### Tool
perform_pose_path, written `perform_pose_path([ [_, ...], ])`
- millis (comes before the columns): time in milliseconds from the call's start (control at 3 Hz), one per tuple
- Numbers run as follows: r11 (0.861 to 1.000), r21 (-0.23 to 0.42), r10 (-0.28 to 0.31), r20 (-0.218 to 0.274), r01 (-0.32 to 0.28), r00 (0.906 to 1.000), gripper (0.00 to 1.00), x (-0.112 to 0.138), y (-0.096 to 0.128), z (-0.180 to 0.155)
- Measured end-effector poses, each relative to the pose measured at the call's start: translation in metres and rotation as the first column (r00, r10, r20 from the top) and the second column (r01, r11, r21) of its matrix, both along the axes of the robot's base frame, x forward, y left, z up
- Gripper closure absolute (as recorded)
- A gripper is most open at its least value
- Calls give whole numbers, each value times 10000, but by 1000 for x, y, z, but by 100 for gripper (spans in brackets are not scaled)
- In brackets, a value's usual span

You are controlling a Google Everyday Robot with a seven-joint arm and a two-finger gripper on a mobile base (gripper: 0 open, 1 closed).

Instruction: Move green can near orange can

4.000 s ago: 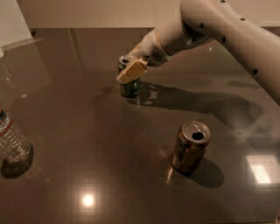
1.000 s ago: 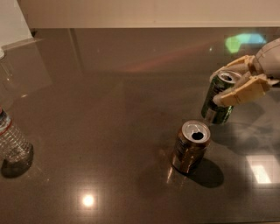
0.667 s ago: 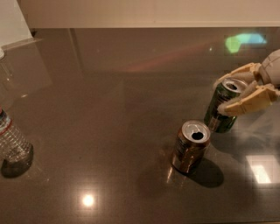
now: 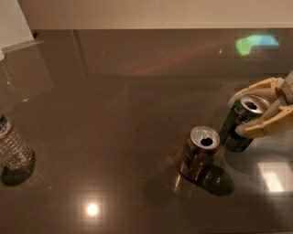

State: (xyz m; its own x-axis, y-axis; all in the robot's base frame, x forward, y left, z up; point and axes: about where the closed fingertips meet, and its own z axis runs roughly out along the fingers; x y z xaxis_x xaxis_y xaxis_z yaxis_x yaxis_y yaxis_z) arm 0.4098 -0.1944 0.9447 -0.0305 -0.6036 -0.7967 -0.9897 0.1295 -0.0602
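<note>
Tabletop [image 4: 114,114] of dark, glossy brown, with a pale wall [image 4: 160,13] along the far edge. Green glow [image 4: 256,44] mirrored at far right, small white glare spot [image 4: 92,209] near the front.

At the left edge, clear plastic water bottle [image 4: 13,153], upright, well apart from both cans.

Right of centre, orange can [image 4: 200,153], upright, top opened, dark inside the mouth. Just beside it, to the right and a little farther back, green can [image 4: 234,118], also upright with an opened top, held slightly above the tabletop.

Reaching in from the right edge, gripper [image 4: 237,115] with beige fingers [image 4: 263,129] clamped on the green can: one curving behind its rim, the other pressed across its front.
</note>
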Motion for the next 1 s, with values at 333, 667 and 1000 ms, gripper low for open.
perform_pose_path([
  [333, 9995, 50, 316, 248, -318, 9992, 100, -15, 2, -5],
  [667, 9980, -162, 618, 340, -613, 9975, 100, -25, 8, -13],
  [1000, 9963, -414, 759, 301, -747, 9967, 100, -32, 11, -23],
])
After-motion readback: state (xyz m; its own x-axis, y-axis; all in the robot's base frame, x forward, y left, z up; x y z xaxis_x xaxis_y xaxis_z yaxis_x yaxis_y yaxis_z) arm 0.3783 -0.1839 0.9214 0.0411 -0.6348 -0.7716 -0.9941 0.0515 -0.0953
